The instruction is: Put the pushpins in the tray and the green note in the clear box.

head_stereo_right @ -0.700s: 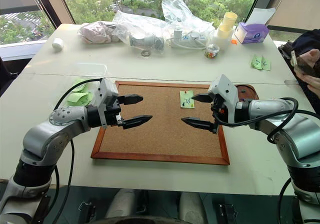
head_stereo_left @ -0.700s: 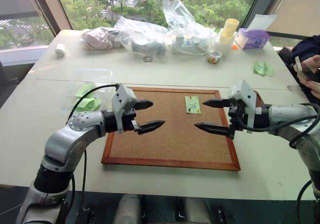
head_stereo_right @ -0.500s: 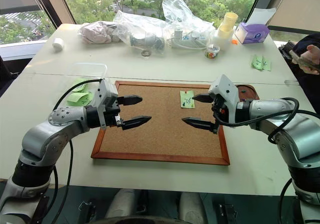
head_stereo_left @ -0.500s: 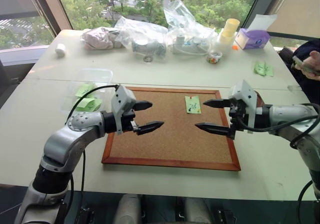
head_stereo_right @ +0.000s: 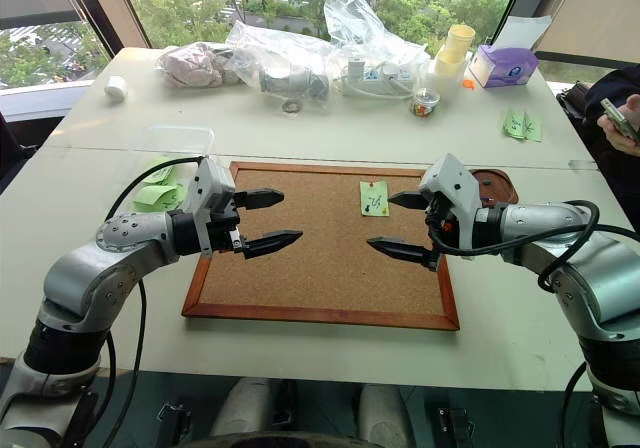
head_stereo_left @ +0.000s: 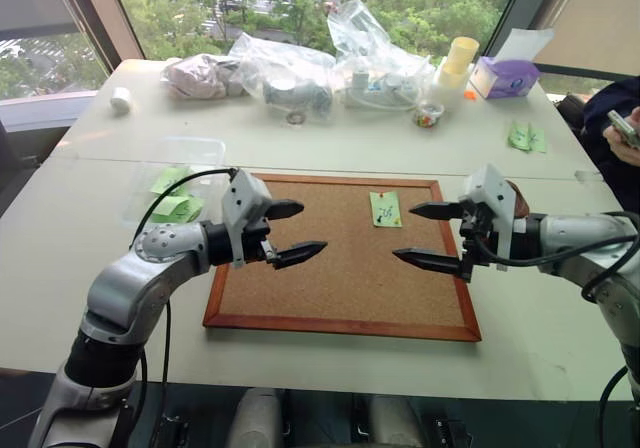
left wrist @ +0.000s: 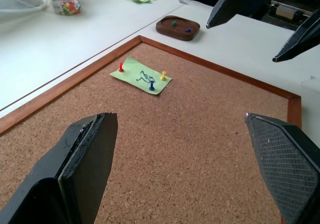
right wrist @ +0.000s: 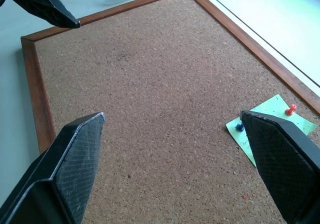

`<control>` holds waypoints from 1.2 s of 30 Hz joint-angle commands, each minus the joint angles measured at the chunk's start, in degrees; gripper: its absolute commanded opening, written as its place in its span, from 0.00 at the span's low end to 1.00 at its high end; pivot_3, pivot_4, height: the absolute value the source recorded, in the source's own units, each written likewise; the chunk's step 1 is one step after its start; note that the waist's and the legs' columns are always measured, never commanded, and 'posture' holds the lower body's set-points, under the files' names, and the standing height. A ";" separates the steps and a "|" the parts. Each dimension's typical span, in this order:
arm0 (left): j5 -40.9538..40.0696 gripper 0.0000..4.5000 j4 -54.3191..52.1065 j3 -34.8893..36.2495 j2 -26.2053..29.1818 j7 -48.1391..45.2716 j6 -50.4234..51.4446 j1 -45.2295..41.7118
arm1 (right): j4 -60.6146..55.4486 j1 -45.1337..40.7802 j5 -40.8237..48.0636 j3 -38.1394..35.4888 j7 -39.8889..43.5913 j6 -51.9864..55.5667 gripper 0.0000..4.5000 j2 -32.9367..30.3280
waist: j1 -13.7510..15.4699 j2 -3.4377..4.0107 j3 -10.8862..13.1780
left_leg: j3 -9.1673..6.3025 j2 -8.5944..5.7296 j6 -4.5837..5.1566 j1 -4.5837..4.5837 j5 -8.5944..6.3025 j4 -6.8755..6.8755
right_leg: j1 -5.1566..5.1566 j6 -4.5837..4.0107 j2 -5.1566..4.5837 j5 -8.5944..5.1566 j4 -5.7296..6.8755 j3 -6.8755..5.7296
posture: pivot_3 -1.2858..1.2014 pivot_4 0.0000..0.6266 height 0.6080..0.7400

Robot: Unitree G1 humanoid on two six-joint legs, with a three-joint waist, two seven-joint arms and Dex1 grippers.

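At the far left of the table the clear box [head_stereo_left: 180, 163] sits with green slips already in it, and the left gripper [head_stereo_left: 288, 232] hovers released, jaws wide, over the left part of the corkboard [head_stereo_left: 330, 268], much as it did a moment ago. Toward the board's far right the green note [left wrist: 140, 76] lies pinned by 3 pushpins [left wrist: 120, 66], red, yellow and blue, so nothing there has been pulled yet. The right gripper [head_stereo_left: 428, 236], also wide open and empty, has drifted slightly right beside the note, while the tray [left wrist: 177, 27] just past the board's right edge already holds 2 pins; I'd judge a pin comes next.
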 commanded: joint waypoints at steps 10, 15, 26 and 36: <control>4.27 0.94 4.00 -2.15 -1.78 -0.77 -5.71 -1.74 | -0.49 -0.62 -0.73 -1.08 0.16 -1.40 1.00 -0.51 | 0.02 0.00 0.00 | 0.00 -0.01 0.00 0.00 0.00 0.01 | 0.00 0.00 0.00 0.00 0.00 0.00 | 0.52 0.24 1.00; 9.39 0.50 11.06 -5.65 -5.44 -0.37 -10.71 -4.35 | -0.29 -0.73 -1.64 -0.73 -0.34 -1.83 1.00 0.02 | 0.05 0.00 0.00 | 0.01 -0.02 0.04 -0.03 -0.03 0.12 | 0.05 0.00 0.01 0.00 0.01 -0.02 | 0.52 0.24 1.00; 15.45 0.01 20.10 -10.98 -9.95 -4.05 -20.11 -3.39 | 3.52 -4.36 -7.37 3.16 -8.74 -1.00 1.00 5.92 | -0.01 0.02 -0.01 | 0.03 0.00 0.05 -0.10 -0.03 0.22 | 0.00 0.00 0.04 0.00 0.07 -0.02 | 0.52 0.24 1.00; 22.62 0.01 28.46 -13.04 -10.84 -2.77 -25.83 -0.25 | 17.57 -14.06 -15.43 10.08 -17.02 -0.94 1.00 16.86 | -0.19 0.09 -0.06 | 0.10 0.02 0.05 -0.14 -0.03 0.33 | -0.05 0.00 0.05 0.00 0.17 -0.04 | 0.52 0.24 1.00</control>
